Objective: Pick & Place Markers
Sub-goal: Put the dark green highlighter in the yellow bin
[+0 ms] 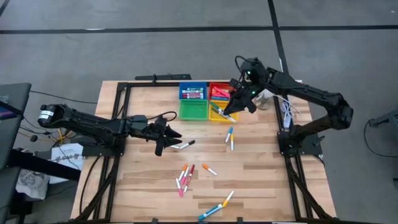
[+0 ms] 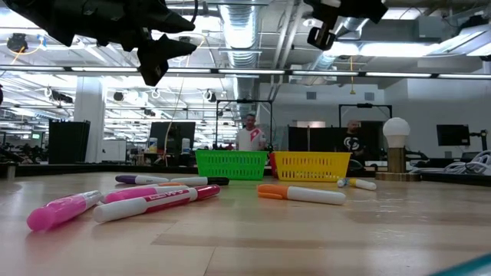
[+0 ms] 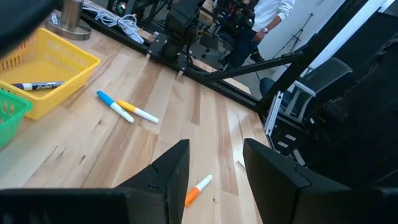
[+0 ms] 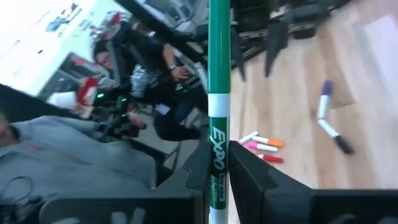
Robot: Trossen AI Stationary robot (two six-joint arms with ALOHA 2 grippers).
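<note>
R claw [image 1: 237, 104] clamped on green marker [image 4: 219, 112] over yellow tray [image 1: 219, 115] edge; L claw [image 1: 163, 138] half-open, empty, mid-table.

Even, bright overhead light fills the scene. The wooden table [image 1: 249, 180] looks pale, with soft, short shadows under the scattered markers [image 1: 184, 177]. In the low view, ceiling strip lights [image 2: 192, 70] glare at 12 o'clock, the nearest pink marker [image 2: 61, 210] at 8 o'clock is soft, and the arms are dark silhouettes. The right wrist view is motion-blurred and washed out at 10 o'clock.
</note>
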